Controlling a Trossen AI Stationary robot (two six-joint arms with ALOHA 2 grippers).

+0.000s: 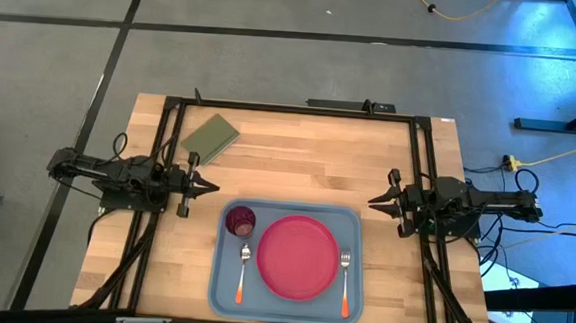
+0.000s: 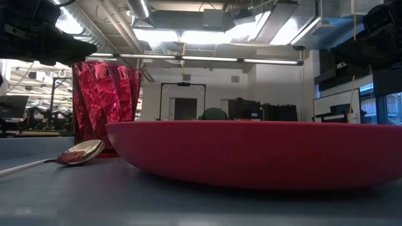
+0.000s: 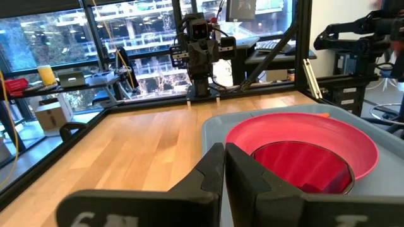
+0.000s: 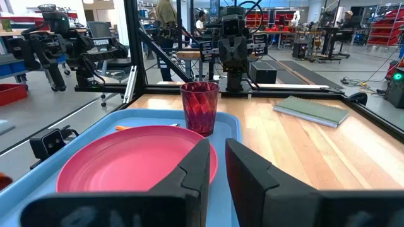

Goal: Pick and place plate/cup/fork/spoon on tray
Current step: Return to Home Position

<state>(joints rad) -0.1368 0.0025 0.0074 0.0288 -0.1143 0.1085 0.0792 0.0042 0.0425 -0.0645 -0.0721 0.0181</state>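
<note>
The light blue tray (image 1: 222, 296) lies at the table's near middle. On it the pink-red plate (image 1: 297, 257) lies flat in the middle, and the dark red cup (image 1: 239, 220) stands upright at its far left corner. The spoon (image 1: 242, 274) lies left of the plate and the fork (image 1: 345, 283) right of it, both with handles toward the near edge. My left gripper (image 1: 211, 187) hovers left of the tray's far edge, shut and empty. My right gripper (image 1: 374, 200) hovers right of the tray's far edge, empty, with a narrow gap between its fingers (image 4: 218, 165).
An olive-green flat notebook (image 1: 209, 137) lies at the table's far left, behind my left gripper. A black frame (image 1: 291, 109) runs along the table's far and side edges. Bare wood shows between the tray and the far edge.
</note>
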